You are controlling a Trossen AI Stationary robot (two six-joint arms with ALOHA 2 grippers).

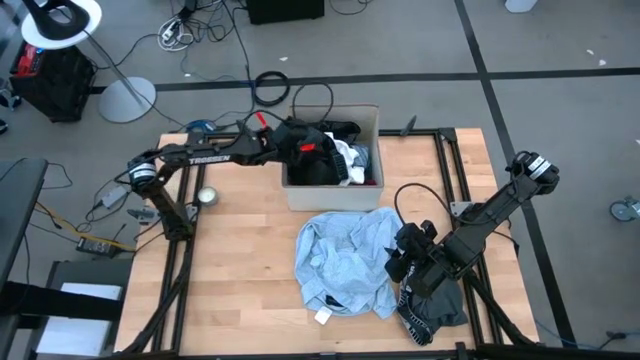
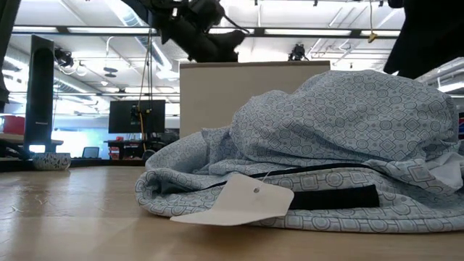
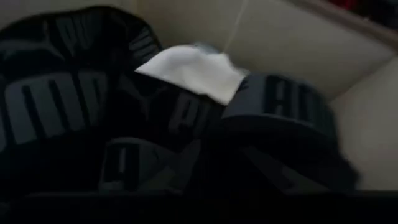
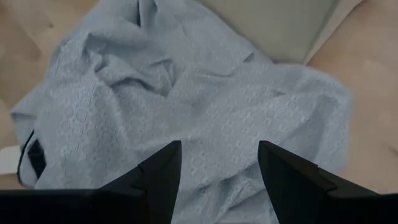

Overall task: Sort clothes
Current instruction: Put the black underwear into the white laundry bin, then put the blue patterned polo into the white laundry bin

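Dark and blunt, the two fingers of the right gripper (image 4: 217, 180) are standing spread apart with nothing between them, hanging just over the near edge of the crumpled light blue patterned shirt (image 1: 345, 262) on the wooden table (image 1: 240, 280). Seen from above, this right gripper (image 1: 408, 262) is sitting at the shirt's right-hand side, with a darker grey garment (image 1: 440, 308) lying beneath the arm. A white paper tag (image 2: 235, 203) is poking out from the shirt's front edge.

Outward from there, the shirt is lying in a rumpled heap with no clear long axis — roughly as wide as it is deep — and it is stretching away from the right gripper toward the beige cardboard box (image 1: 330, 193), which is standing just beyond it.

Across the table, the left gripper (image 1: 300, 150) is reaching down into that box among black waistbanded garments (image 3: 155, 130) and a white piece of cloth (image 3: 193, 71); I cannot tell whether its fingers are spread or pinching anything.

The relation that matters, I judge, is this — the shirt is lying directly ahead of and below the right gripper, which is far nearer to it than the left, so a short drop onto the bunched fabric looks like the likely pick.
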